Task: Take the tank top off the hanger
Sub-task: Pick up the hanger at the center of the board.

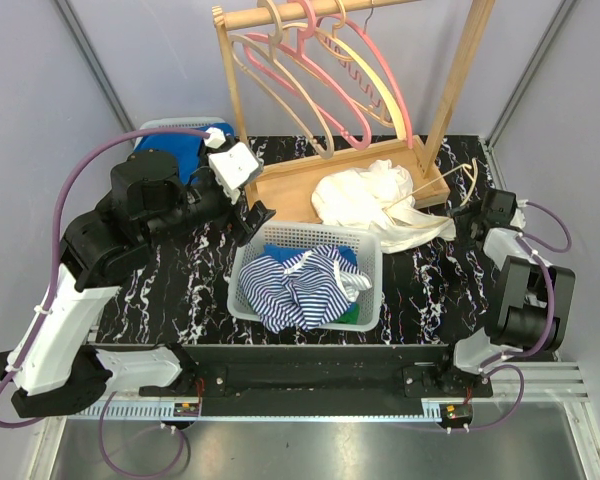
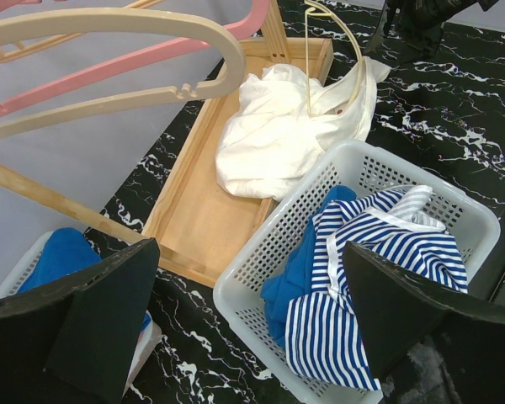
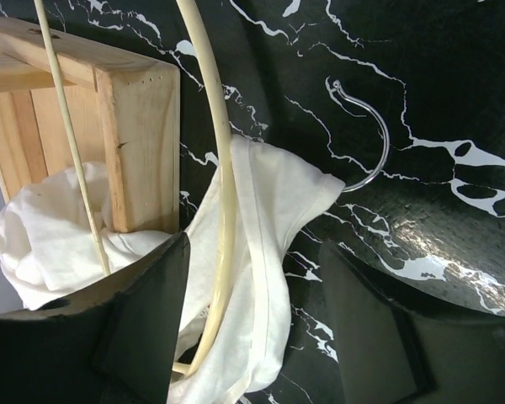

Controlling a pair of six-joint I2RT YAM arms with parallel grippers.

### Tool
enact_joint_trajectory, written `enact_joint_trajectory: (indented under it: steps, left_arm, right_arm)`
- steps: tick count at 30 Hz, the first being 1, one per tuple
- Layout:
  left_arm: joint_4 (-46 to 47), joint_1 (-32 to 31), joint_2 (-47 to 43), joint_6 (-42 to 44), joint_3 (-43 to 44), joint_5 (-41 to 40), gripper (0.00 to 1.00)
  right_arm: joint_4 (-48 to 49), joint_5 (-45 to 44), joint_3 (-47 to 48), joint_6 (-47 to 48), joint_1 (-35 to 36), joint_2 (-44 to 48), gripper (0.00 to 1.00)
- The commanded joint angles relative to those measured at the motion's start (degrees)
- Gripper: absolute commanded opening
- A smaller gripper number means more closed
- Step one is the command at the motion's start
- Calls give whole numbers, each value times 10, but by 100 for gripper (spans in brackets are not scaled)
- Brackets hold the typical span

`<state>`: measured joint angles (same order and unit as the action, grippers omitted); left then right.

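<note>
The white tank top (image 1: 365, 200) lies crumpled, half on the wooden rack base and half on the black marble table. A cream hanger (image 1: 458, 172) is still threaded through it. In the right wrist view its arm (image 3: 225, 160) runs over the tank top's cloth (image 3: 269, 252) and its metal hook (image 3: 372, 143) lies on the table. My right gripper (image 1: 467, 215) is open just right of the tank top, its jaws either side of the strap and hanger arm (image 3: 254, 248). My left gripper (image 1: 252, 222) is open and empty over the basket's far left corner (image 2: 248, 252).
A white basket (image 1: 245, 262) at front centre holds a blue-and-white striped garment (image 1: 300, 285) and blue cloth. The wooden rack (image 1: 280, 185) carries pink and cream hangers (image 1: 330, 60) at the back. A bin of blue cloth (image 1: 170, 135) stands at the back left.
</note>
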<state>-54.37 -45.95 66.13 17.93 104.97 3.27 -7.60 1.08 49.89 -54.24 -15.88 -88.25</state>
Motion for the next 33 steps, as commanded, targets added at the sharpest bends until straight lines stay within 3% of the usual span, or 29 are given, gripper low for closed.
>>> enact_joint_trajectory:
  steps: [1, 7, 20, 33]
  left_arm:
    - [25, 1, 2, -7, 14, 16, 99]
    - [25, 2, 3, -7, 15, 17, 99]
    - [26, 2, 3, -4, 16, 13, 99]
    - [26, 1, -3, -4, 16, 10, 99]
  right_arm:
    - [36, -4, 11, 3, -1, -10, 69]
    - [33, -8, 35, 7, 2, -38, 62]
    - [-46, -62, 134, 25, 38, -101, 61]
    - [-57, -73, 96, 26, 49, -111, 58]
